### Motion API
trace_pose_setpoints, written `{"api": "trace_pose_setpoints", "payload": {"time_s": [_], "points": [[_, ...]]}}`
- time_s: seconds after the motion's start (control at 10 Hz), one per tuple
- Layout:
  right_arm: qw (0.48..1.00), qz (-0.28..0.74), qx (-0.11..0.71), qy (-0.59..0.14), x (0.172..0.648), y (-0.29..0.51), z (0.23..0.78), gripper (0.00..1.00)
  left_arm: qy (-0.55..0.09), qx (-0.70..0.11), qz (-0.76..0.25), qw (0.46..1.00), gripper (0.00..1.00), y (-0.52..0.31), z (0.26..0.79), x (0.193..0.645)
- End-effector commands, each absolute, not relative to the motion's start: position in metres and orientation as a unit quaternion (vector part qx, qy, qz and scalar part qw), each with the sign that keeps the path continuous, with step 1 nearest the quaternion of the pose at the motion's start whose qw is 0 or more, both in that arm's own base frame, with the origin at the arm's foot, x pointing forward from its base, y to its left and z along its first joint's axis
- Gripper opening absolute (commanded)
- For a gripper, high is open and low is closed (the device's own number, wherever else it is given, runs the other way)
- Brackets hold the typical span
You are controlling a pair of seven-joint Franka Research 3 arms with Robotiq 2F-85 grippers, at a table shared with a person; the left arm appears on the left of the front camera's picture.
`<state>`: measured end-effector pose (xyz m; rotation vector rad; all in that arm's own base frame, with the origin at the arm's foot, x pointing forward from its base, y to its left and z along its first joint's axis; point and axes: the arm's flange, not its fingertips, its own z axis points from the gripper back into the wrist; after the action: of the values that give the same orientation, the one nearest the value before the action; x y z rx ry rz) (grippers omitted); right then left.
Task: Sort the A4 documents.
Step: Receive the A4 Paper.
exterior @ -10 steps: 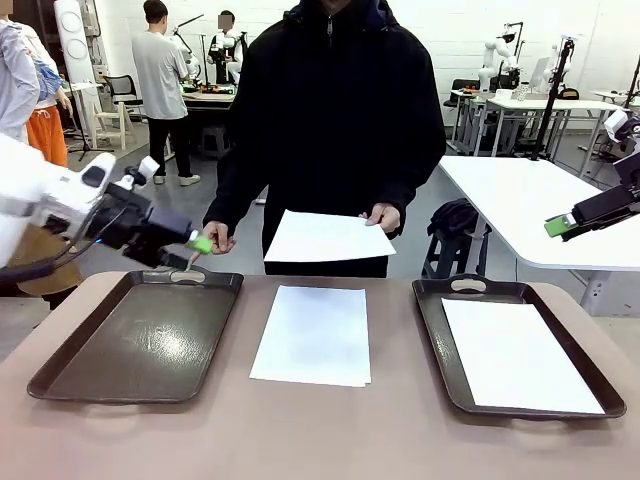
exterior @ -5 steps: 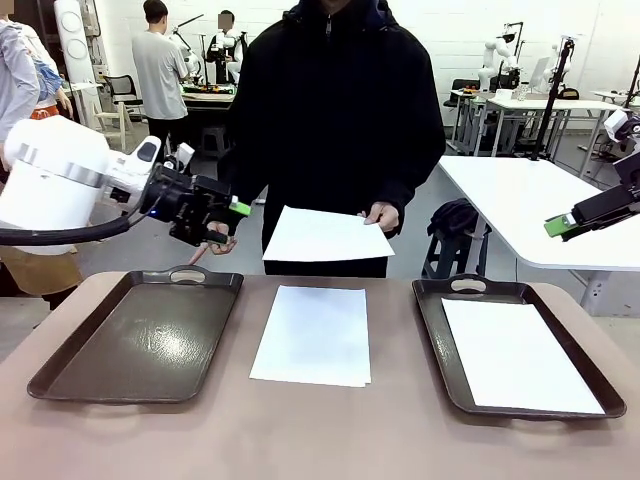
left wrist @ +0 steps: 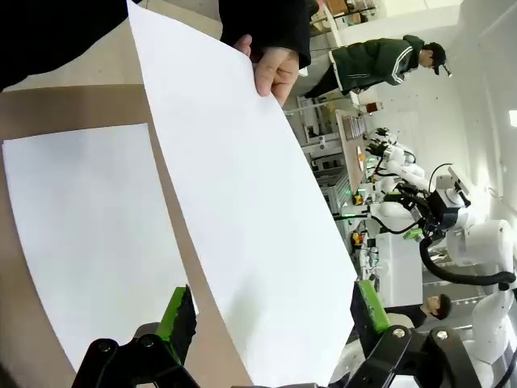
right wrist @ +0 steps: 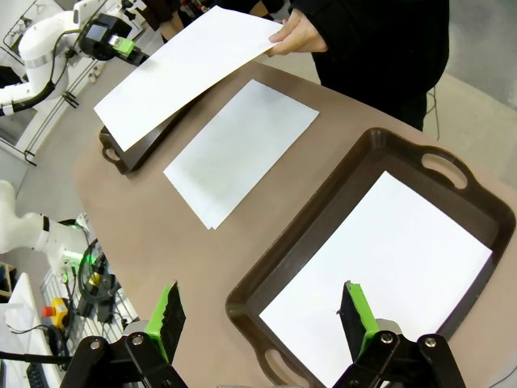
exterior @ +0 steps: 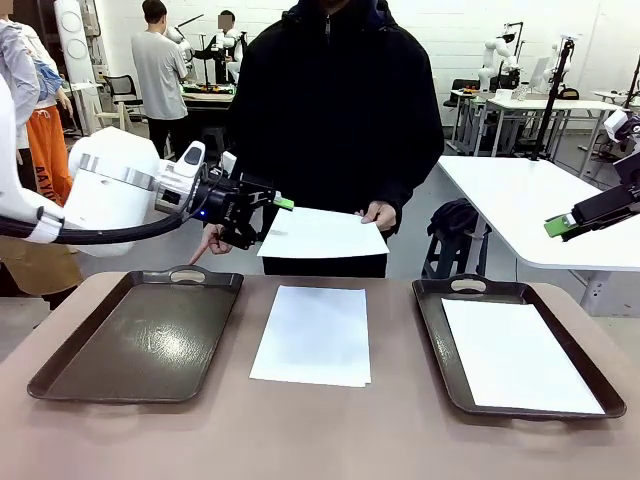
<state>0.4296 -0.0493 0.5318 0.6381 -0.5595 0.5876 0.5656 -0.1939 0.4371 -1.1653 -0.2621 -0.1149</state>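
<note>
Left claw [exterior: 266,221], jaws wide, at the sheet [exterior: 325,236] a hand [exterior: 381,214] offers beyond the worktop's [exterior: 320,440] far edge; next, likely pinch it.

Held sheet [left wrist: 242,202] runs off the bottom edge — perhaps between the left fingers [left wrist: 179,314]; contact unclear.

The brown desk [exterior: 320,445] bore three things side by side, none touching — a dark tray [exterior: 150,340] toward its left edge, a white A4 sheet [exterior: 312,335] flat at the middle, a second dark tray [exterior: 432,340] toward its right edge.
</note>
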Motion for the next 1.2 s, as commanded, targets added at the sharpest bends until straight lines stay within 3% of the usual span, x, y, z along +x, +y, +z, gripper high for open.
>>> {"api": "trace_pose_setpoints", "payload": {"time_s": [0.0, 0.3, 0.4, 0.7, 0.8, 0.9, 1.0, 1.1], "points": [[0.866, 0.279, 0.313, -0.271, 0.431, -0.049, 0.532, 1.0, -0.109, -0.578, -0.028, 0.808, 1.0, -0.197, 0.436, 0.579], [0.866, 0.279, 0.313, -0.271, 0.431, -0.049, 0.532, 1.0, -0.049, -0.61, 0.009, 0.791, 1.0, -0.201, 0.418, 0.586], [0.866, 0.279, 0.313, -0.271, 0.431, -0.049, 0.532, 1.0, -0.05, -0.62, 0.014, 0.783, 0.95, -0.2, 0.416, 0.586], [0.866, 0.279, 0.313, -0.271, 0.431, -0.049, 0.532, 1.0, -0.057, -0.628, 0.033, 0.775, 0.63, -0.196, 0.413, 0.589], [0.866, 0.279, 0.313, -0.271, 0.431, -0.049, 0.532, 1.0, -0.057, -0.625, 0.041, 0.778, 0.76, -0.197, 0.412, 0.589], [0.866, 0.279, 0.313, -0.271, 0.431, -0.049, 0.532, 1.0, -0.058, -0.626, 0.042, 0.777, 0.44, -0.197, 0.412, 0.589], [0.866, 0.279, 0.313, -0.271, 0.431, -0.049, 0.532, 1.0, -0.058, -0.626, 0.043, 0.777, 0.57, -0.197, 0.411, 0.589], [0.866, 0.279, 0.313, -0.271, 0.431, -0.049, 0.532, 1.0, -0.058, -0.627, 0.043, 0.776, 0.25, -0.196, 0.41, 0.589]]}}
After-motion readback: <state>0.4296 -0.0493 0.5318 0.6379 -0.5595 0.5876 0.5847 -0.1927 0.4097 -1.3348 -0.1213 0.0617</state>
